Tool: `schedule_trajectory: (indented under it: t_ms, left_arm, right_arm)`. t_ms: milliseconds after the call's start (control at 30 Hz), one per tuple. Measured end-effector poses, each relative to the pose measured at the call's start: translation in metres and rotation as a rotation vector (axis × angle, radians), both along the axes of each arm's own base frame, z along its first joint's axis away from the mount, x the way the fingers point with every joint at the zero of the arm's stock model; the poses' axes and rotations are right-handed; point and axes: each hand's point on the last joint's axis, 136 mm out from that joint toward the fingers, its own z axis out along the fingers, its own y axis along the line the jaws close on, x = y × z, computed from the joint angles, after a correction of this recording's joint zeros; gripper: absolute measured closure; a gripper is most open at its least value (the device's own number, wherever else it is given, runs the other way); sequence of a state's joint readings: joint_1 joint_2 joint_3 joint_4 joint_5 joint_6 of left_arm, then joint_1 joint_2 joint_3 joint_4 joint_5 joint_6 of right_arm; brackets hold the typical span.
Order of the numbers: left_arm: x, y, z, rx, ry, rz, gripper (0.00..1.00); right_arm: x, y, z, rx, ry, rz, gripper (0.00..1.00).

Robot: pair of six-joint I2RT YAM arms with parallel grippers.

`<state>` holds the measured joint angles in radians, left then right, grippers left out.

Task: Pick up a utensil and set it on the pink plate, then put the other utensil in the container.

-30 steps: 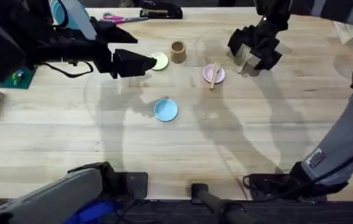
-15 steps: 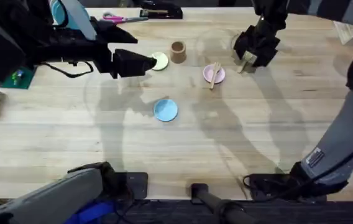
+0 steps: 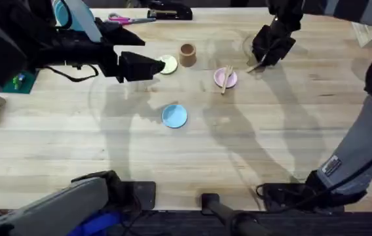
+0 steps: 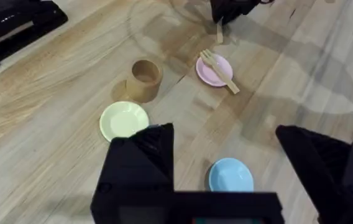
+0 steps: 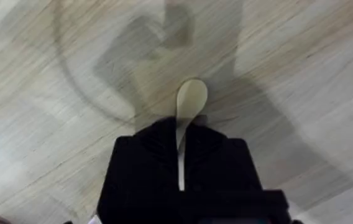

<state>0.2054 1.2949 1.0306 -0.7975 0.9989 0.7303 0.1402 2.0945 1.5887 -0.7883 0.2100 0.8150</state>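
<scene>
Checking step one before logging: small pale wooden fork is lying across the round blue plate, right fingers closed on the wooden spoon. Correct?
Not quite. The small pale wooden fork lies across the round pale pink plate, as the left wrist view shows; the blue plate is bare. The right gripper does have its fingers closed on the wooden spoon.

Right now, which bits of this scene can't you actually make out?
- Spoon handle: black fingers cover it in the right wrist view.
- Yellow plate: partly behind the left gripper from overhead.
- Cup interior: too shadowed.
</scene>
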Motion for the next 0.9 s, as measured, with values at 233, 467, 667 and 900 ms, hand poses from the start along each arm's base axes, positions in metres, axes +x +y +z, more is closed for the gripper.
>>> schedule_trajectory:
  t_ms: [233,467,667,900]
  left_arm:
    - [0.0,0.0,0.0,0.0,0.0,0.0,0.007]
    - [0.0,0.0,0.0,0.0,0.0,0.0,0.007]
    - [0.0,0.0,0.0,0.0,0.0,0.0,0.007]
    - [0.0,0.0,0.0,0.0,0.0,0.0,0.006]
  right_arm:
    - [0.0,0.0,0.001,-0.001,0.0,0.002,0.966]
    - [0.0,0.0,0.004,-0.012,0.019,0.045,0.967]
    - [-0.018,-0.01,0.008,-0.073,0.16,0.105,0.967]
    - [0.004,-0.012,0.042,-0.108,0.126,0.201,0.967]
